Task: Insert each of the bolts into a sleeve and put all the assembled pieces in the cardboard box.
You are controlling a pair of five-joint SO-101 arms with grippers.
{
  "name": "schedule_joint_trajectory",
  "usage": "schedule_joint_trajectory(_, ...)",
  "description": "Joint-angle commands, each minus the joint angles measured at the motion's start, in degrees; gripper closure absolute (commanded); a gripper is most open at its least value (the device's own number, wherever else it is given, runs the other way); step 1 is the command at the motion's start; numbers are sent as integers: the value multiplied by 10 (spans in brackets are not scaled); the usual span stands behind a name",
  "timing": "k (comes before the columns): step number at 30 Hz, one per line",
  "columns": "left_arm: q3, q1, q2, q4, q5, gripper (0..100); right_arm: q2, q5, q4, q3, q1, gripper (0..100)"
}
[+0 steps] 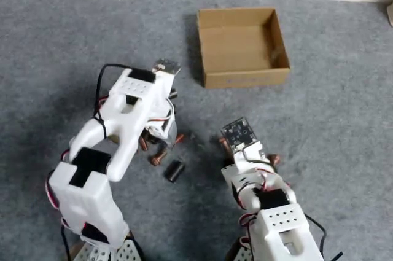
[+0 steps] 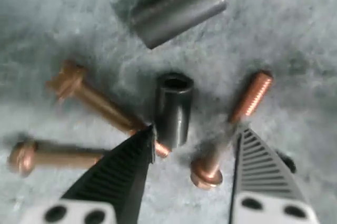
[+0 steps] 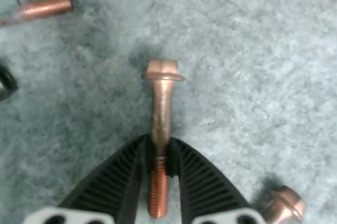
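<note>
Bolt (image 3: 160, 103) pinched at its threaded end by the right gripper (image 3: 159, 145), with jaws pressed tight on the shank, head pointing straight ahead and long axis in line with the gripper. Sat low at the grey table (image 1: 344, 89), well apart from the cardboard box (image 1: 242, 46). Partial spread of the left gripper (image 2: 193, 132) over the table. Straddled a dark sleeve (image 2: 172, 109) standing on end and a second bolt (image 2: 237, 113) lengthwise to the jaws. Showed the sleeve's open bore facing up toward the gripper. Looked the nearer arm to that sleeve, so probably needed only to close across its width.
</note>
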Motion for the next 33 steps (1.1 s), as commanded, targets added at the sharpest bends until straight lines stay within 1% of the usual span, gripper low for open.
schedule_joint_trajectory(1, -55, 0, 66, -22, -1, 765, -8, 7, -17, -4, -5, 995)
schedule_joint_trajectory(6, -107, -3, 114, -21, 1, 768, -8, 8, -17, -4, -5, 995)
schedule_joint_trajectory(16, -110, -2, 136, -21, 4, 771, -8, 8, -17, -4, -5, 995)
schedule_joint_trajectory(17, -107, 0, 137, -17, 4, 788, -8, 8, -17, -4, -5, 995)
schedule_joint_trajectory(18, -108, 2, 137, -6, 4, 826, -8, 8, -17, -4, -5, 995)
schedule_joint_trajectory(21, -105, 2, 138, 11, -2, 1000, -8, 8, -18, -4, -5, 995)
schedule_joint_trajectory(23, -96, 6, 138, 18, -2, 970, -8, 8, -18, -4, -5, 995)
schedule_joint_trajectory(25, -88, 9, 135, 22, -2, 1000, -8, 8, -18, -4, -5, 995)
schedule_joint_trajectory(29, -87, 26, 120, 37, -12, 996, -8, 8, -18, -4, -5, 995)
schedule_joint_trajectory(31, -77, 41, 78, 40, -33, 996, -8, 8, -18, -4, -5, 995)
schedule_joint_trajectory(33, -48, 55, 12, 37, -32, 996, -8, 8, -18, -4, -4, 995)
